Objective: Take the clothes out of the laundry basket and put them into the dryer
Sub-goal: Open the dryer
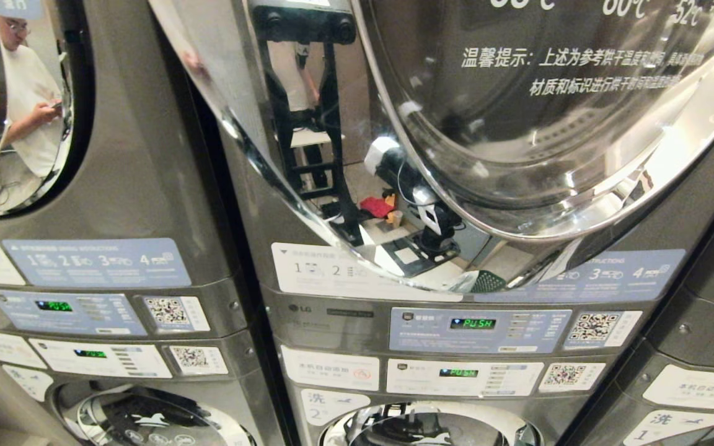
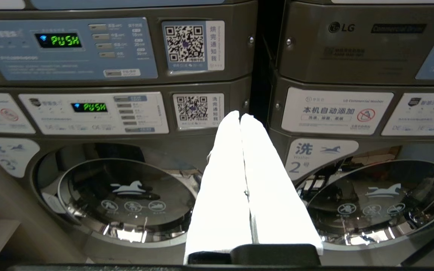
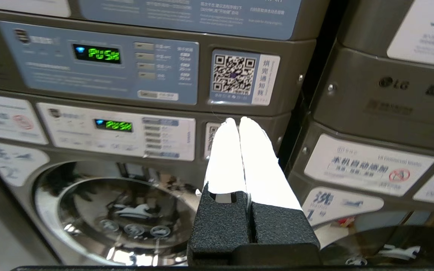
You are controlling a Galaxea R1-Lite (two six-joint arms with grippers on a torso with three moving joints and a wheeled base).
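Note:
The dryer (image 1: pixel 357 291) is the grey upper machine straight ahead in the head view, and its big chrome-rimmed glass door (image 1: pixel 518 124) fills the top of that view. The laundry basket and the clothes are out of view. Neither arm shows in the head view. My left gripper (image 2: pixel 240 114) is shut, its white fingers (image 2: pixel 220 180) pressed together with nothing between them, pointing at the gap between two machines. My right gripper (image 3: pixel 236 119) is also shut and empty, pointing at the control panels (image 3: pixel 100 71).
Stacked grey machines stand side by side, each with a lit green "PUSH" display (image 1: pixel 472 323). Round washer doors (image 2: pixel 126 195) sit below the panels. A person shows as a reflection in the left dryer's door (image 1: pixel 28 105).

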